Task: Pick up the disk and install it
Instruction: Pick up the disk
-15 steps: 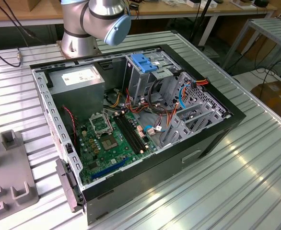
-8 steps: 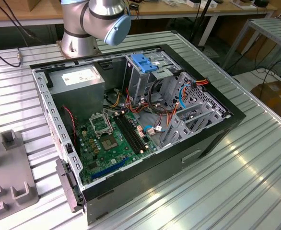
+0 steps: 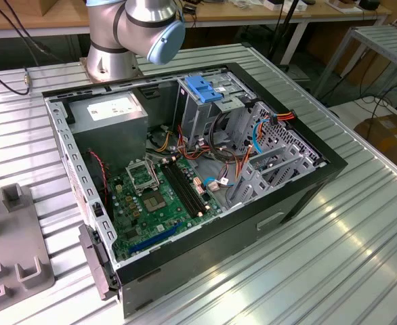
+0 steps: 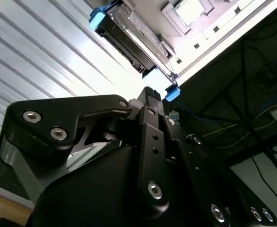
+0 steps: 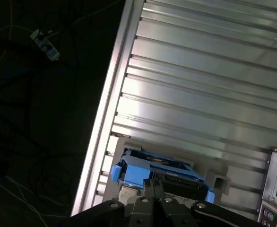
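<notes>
In the exterior view, an open desktop computer case (image 3: 253,233) lies on its side in the middle of a ribbed aluminium table (image 3: 320,264). The robot arm (image 3: 137,27) has its base bolted to the table at about 11 o'clock from the case. Inside the case, a grey power supply box (image 3: 110,115) sits at 10 o'clock and a blue-topped drive cage (image 3: 209,91) stands at 12 o'clock. The green motherboard (image 3: 154,196) fills the floor toward 7 o'clock. Red, orange and blue cables run between the cage and the board. A grey fixture (image 3: 15,244) with upright blocks rests on the table at 9 o'clock, apart from the case.

The disk (image 5: 148,166) shows in both wrist views, outside the case and over the ribbed table (image 5: 200,94) near its edge. In the first wrist view its bright-blue rail faces the camera. A grey holder block (image 5: 219,182) is just beside it, and the case's rear panel (image 5: 276,189) is near. In the second wrist view the disk (image 4: 129,35) appears edge-on, a dark metal slab with blue rail ends.

The black gripper (image 5: 153,185) is high above the disk, and in the second wrist view its tip (image 4: 152,94) only appears to reach the blue end. The claw is closed, not clamped on the disk.
</notes>
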